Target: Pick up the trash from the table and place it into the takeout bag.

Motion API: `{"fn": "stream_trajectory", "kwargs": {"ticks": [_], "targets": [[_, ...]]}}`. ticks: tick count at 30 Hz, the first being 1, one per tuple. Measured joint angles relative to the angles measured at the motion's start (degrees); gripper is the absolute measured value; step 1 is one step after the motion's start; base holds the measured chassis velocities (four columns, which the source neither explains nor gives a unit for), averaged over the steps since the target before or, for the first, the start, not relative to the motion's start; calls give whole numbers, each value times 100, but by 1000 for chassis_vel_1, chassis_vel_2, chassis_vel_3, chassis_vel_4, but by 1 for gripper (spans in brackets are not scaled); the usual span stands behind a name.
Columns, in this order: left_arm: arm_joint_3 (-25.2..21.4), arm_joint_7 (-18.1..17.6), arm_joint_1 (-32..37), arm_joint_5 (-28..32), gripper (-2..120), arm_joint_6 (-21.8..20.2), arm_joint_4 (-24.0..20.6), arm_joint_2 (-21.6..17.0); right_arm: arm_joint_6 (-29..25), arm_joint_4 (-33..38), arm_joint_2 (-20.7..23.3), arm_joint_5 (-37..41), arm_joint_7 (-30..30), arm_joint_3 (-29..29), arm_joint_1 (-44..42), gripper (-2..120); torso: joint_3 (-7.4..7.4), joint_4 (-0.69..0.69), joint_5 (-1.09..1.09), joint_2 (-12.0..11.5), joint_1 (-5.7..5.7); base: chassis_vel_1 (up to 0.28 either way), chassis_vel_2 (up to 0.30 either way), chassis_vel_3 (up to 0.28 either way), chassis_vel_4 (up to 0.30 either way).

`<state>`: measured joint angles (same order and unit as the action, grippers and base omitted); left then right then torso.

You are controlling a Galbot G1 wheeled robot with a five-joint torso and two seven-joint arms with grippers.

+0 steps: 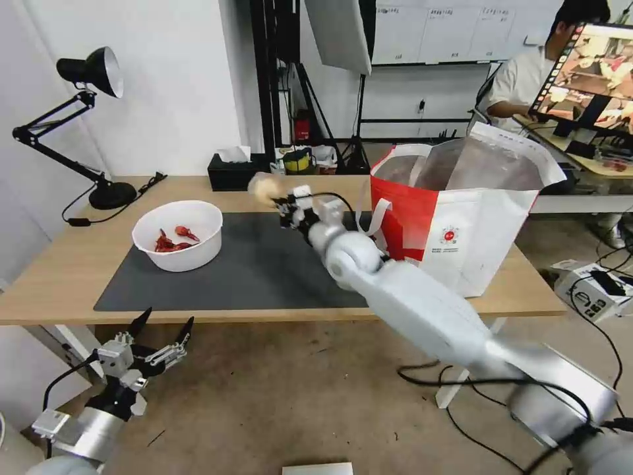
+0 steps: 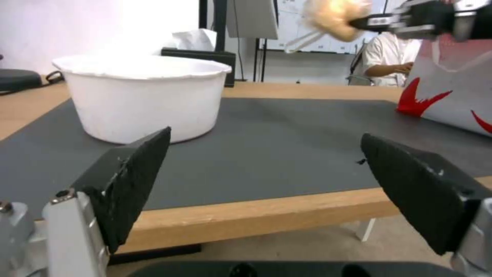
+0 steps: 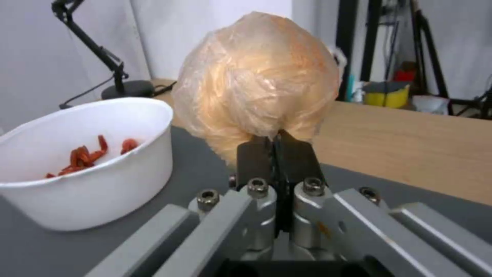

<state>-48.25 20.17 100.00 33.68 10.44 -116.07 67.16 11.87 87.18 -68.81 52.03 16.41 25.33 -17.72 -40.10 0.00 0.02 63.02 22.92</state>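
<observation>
Your table [image 1: 66, 270] stretches out under the raised right arm, light wood with the dark grey mat [image 1: 250, 277] directly below your right gripper [image 1: 280, 198]. The takeout bag [image 1: 461, 218] stands upright just to the right of that gripper, mouth open toward the ceiling, foil lining showing, white handle drooping on the near side. To the gripper's left and lower down, the white bowl [image 1: 178, 234] sits on the mat, rim up, red shells [image 3: 84, 156] lying in its bottom.

Your right gripper is up in the air above the mat, well clear of the surface, fingers pinched tight together on the beige lump [image 3: 256, 84]. You can see the black fingertips [image 3: 256, 157] biting into its bunched lower end, so the lump's long axis runs straight out from the fingers, its rounded bulk pointing away from the wrist toward the far-left side of the table. It touches nothing but the gripper.

Your left gripper [image 1: 161, 330] hangs low, in front of the table's near edge and a little above the desk top, its two black fingers [image 2: 128, 181] spread wide apart with nothing between them, pointed toward the bowl.
</observation>
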Motion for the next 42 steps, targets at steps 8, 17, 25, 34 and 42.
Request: {"fn": "stream_trajectory", "kwargs": {"ticks": [8, 17, 25, 34, 42], "targets": [[41, -3, 37, -44, 100, -6, -89, 57, -19, 1517, 979, -169, 159, -634, -930, 0, 0, -1, -1, 0, 0, 0, 0, 0, 0], [147, -5, 41, -148, 100, -8, -135, 108, -176, 2697, 1786, -267, 2, -1816, -1882, 0, 0, -1, 0, 0, 0, 0, 0, 0, 0], [233, -5, 35, -208, 100, -8, -152, 134, -358, 3188, 2068, -228, 184, -2762, -2160, 0, 0, 0, -2, 0, 0, 0, 0, 0, 0], [334, -7, -2, -232, 100, -8, -157, 124, -275, 3341, 2419, 55, 652, -3481, -2497, 0, 0, 0, -1, 0, 0, 0, 0, 0, 0], [434, -7, -71, -242, 100, -13, -132, 113, -33, 3220, 2569, 500, 1155, -3753, -2560, 1, 0, 0, -2, 0, 0, 0, 0, 0, 0]]}}
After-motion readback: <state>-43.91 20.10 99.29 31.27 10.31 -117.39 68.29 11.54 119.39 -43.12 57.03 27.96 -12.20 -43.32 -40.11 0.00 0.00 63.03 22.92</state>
